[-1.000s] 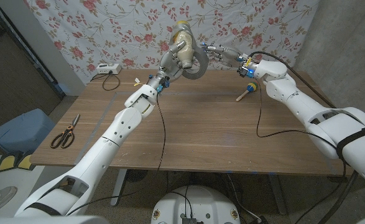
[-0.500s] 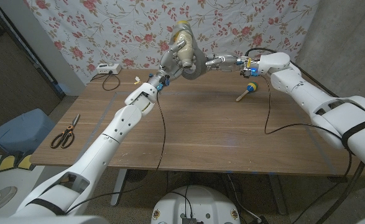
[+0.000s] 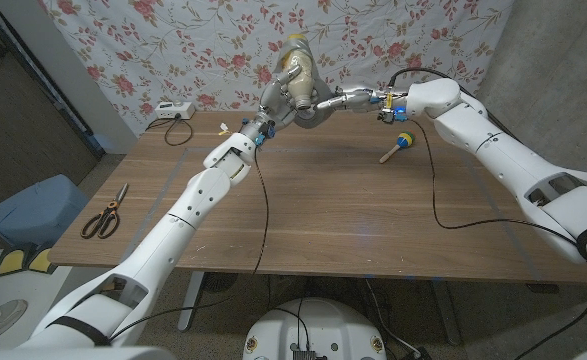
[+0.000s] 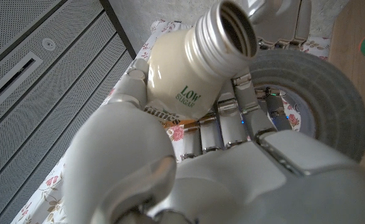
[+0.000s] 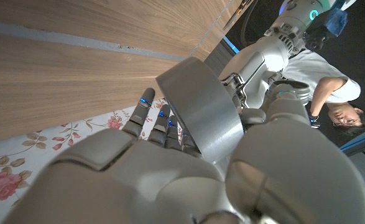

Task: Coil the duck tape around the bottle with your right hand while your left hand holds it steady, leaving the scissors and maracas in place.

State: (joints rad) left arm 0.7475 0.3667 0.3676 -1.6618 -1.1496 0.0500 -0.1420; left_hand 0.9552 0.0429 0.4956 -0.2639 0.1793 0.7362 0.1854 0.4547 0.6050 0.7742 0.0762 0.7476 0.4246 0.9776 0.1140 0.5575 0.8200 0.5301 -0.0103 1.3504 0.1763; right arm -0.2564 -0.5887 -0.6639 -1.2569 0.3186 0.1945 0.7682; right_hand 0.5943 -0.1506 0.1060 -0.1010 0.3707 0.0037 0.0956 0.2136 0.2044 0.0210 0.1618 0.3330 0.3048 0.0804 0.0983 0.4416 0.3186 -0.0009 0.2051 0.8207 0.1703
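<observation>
Two hands meet high above the far edge of the wooden table [image 3: 353, 215], in front of the flowered backdrop [image 3: 173, 40]. The left hand [image 3: 276, 97] grasps the cream bottle [image 3: 295, 68], fingers wrapped round its body; from the left wrist the bottle [image 4: 191, 78] shows an open threaded neck and green "LOW SUGAR" lettering. The right hand [image 3: 335, 100] reaches in from the right, open round the grey roll of duck tape [image 3: 311, 106], which sits against the bottle's lower part, just beside the left hand's fingers. From the right wrist the tape [image 5: 201, 112] runs between the thumb and the fingers of the right hand [image 5: 170, 168], edge-on. Whether the roll rings the bottle or only lies beside it cannot be told. The maracas [image 3: 397, 145] lie on the table below the right forearm, well apart from the scissors [image 3: 104, 215] near the table's left edge. A white device [image 3: 175, 111] sits at the far left corner
</observation>
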